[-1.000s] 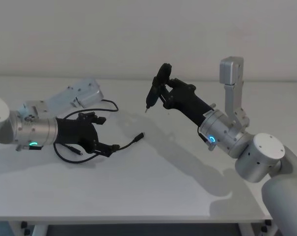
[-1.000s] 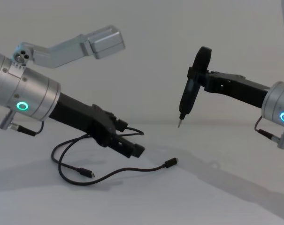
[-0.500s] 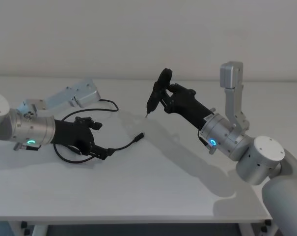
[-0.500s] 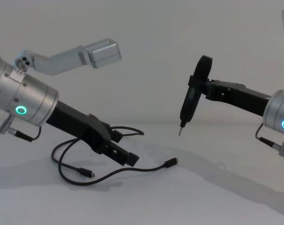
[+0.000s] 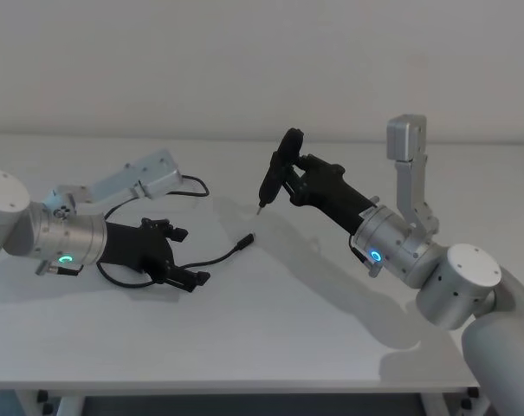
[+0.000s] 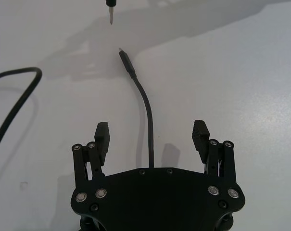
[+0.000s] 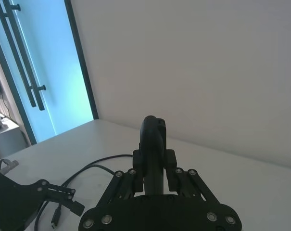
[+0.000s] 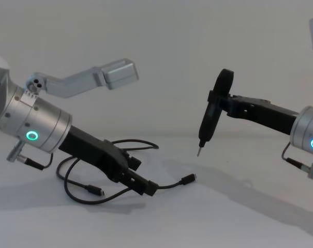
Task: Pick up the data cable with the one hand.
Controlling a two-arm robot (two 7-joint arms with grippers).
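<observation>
The data cable lies loosely looped on the white table, one slim plug pointing right and the other plug under my left arm. My left gripper hovers low over it, open. In the left wrist view the cable runs straight between the two fingers, touching neither. My right gripper hangs above the table's middle, shut on a slender black tool whose metal tip points down. That tool stands upright between the right gripper's fingers.
A silver link of my left arm reaches over the cable's back loop. The tool tip hangs just beyond the cable's plug. The table's front edge runs close below. A glass door stands in the room behind.
My left gripper has sunk toward the table and drawn back slightly toward its front edge, so the cable now lies between its open fingers. The right arm with the tool has also sunk.
</observation>
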